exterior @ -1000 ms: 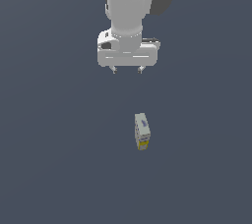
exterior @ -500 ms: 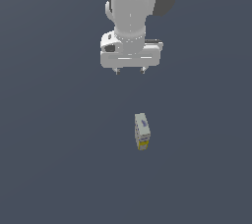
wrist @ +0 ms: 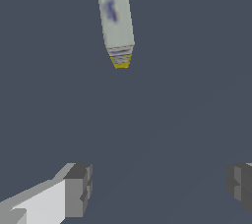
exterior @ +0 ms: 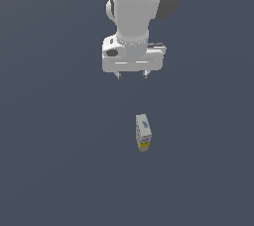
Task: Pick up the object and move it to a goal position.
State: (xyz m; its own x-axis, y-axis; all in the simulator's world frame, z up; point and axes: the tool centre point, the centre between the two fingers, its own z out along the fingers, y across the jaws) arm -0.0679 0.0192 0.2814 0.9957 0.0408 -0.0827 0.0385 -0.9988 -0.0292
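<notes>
My white blocky gripper (exterior: 131, 76) hangs with its grey fingers (wrist: 78, 188) spread wide and empty, the slim smooth whitish box (exterior: 143, 132) with its yellow end lying well apart at five o'clock on the flat grey floor (exterior: 59, 160).

Big round white arm (exterior: 133, 2) with a dark grey side, wide white boxy gripper (exterior: 131, 75) below it, a dark round hole on its front, two short grey blocky fingertips (wrist: 78, 188) with small ridges
</notes>
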